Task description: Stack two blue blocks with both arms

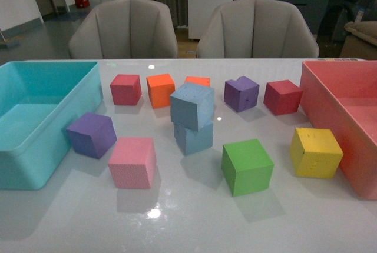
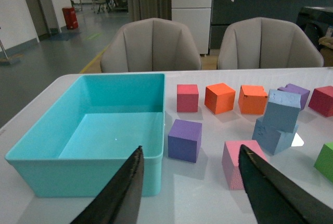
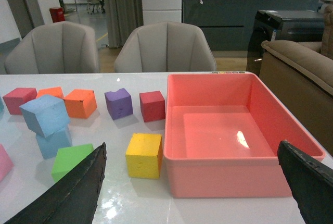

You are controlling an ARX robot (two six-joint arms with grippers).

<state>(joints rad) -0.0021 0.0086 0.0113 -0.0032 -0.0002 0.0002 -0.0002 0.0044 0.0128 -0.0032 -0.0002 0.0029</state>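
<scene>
Front view, turquoise bin (image 1: 44,120): against the table's left edge.
Left gripper (image 2: 190,193): fingers spread, holding nothing.
Blue blocks: upper block (image 1: 192,105) sits skewed on lower block (image 1: 194,136), mid-table; probably light, squashy, pitted foam, best pinched gently on flat opposite side faces.
Right gripper (image 3: 195,195): fingers spread wide, holding nothing.
Pink bin (image 1: 347,120): right edge.
</scene>
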